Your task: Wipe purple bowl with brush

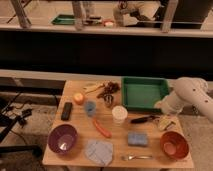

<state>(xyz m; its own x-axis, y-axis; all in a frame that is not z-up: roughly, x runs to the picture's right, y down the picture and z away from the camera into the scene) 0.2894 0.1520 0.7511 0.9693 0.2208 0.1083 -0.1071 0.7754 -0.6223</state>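
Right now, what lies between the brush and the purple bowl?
Camera view: an orange-red stick and a white cup lie between brush and purple bowl; the claw is beside the brush.

There is just one camera. It sits high up and a little way back from the tabletop (pixel 77 120), and it looks down at a slant. The whole tabletop fits in the lower half of the frame, not very near. The upper half shows a dark wall (pixel 100 52). The arm (pixel 192 95) comes in from the right edge. Its end effector (pixel 166 121) hangs at the lower right, over the tabletop.
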